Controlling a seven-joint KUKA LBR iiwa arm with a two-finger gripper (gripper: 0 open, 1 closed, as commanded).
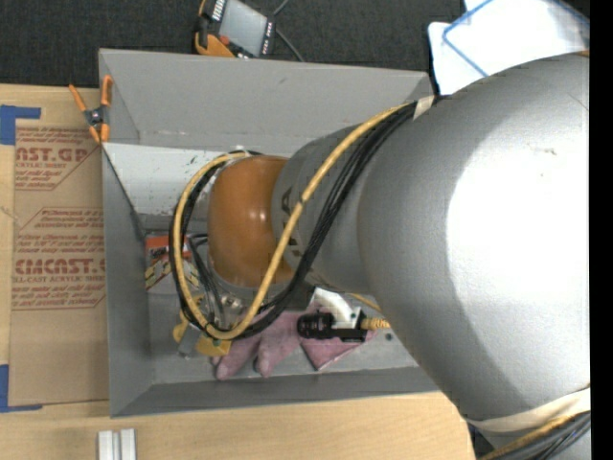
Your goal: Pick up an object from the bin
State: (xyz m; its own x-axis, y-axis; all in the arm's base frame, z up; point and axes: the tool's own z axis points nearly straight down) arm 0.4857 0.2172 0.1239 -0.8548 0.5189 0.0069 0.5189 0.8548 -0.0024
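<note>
You see the end effector (218, 316) down by a pink cloth (275, 346) in the bin (278, 89), but cannot tell if it grips.

A single camera looks down on the grey bin (268, 94) from above, tipped somewhat to one side, so the wall at twelve o'clock shows me its inner face. It sits near: my arm (479, 238) comes in from three o'clock and looms large, covering the bin's floor except toward seven o'clock.
</note>
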